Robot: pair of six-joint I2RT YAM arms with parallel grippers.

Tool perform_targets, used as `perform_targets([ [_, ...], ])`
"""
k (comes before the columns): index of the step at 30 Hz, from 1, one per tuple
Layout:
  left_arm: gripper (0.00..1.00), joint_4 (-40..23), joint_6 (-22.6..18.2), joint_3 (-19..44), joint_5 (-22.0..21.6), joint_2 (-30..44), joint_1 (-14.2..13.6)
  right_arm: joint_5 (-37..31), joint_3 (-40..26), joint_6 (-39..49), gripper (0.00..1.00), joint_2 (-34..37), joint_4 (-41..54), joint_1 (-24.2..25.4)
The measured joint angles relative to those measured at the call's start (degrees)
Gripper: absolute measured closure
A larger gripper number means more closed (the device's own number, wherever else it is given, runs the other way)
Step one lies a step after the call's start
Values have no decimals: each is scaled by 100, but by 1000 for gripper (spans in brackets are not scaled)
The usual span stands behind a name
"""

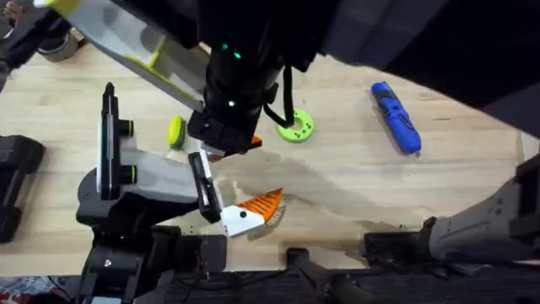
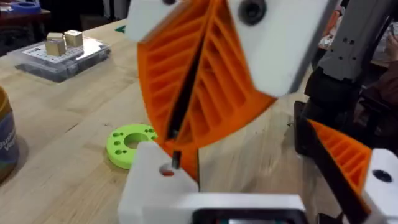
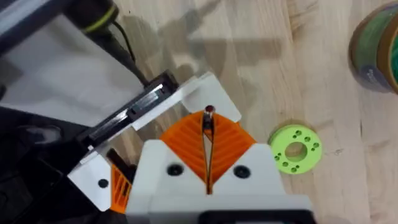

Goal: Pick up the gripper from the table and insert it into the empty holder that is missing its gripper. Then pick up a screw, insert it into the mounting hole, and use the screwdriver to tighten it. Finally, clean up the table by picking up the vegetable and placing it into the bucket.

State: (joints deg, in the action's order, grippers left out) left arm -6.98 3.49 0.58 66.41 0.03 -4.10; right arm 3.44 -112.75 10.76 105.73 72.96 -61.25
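- The gripper finger [image 1: 257, 207], orange ribs on a white base, sits low over the near part of the table [image 1: 337, 181] at the tip of my left arm. I cannot tell whether it is seated in its holder.
- My left gripper [image 1: 238, 213] stands spread wide and grips nothing. In its wrist view one orange finger [image 2: 342, 155] is well apart from a white block [image 2: 155, 183].
- My right gripper [image 3: 208, 124] hangs just above that block, fingers pressed together on a screw [image 3: 209, 113]. The screw's tip is just over a small hole in the block.
- The vegetable [image 1: 175, 131] lies on the table beyond the grippers, to the left.
- A flat green ring [image 1: 296, 127] lies near it, to the right.
- The screwdriver [image 1: 396, 116] lies farther right, well apart from both grippers.
- A clear box [image 2: 59, 53] of small cubes rests on the right side.
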Motion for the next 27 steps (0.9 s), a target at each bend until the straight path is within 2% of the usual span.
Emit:
perform_targets([
  [27, 13, 0, -2, 0, 0, 0, 0, 116, 0, -2, 988, 2, -69, 44],
])
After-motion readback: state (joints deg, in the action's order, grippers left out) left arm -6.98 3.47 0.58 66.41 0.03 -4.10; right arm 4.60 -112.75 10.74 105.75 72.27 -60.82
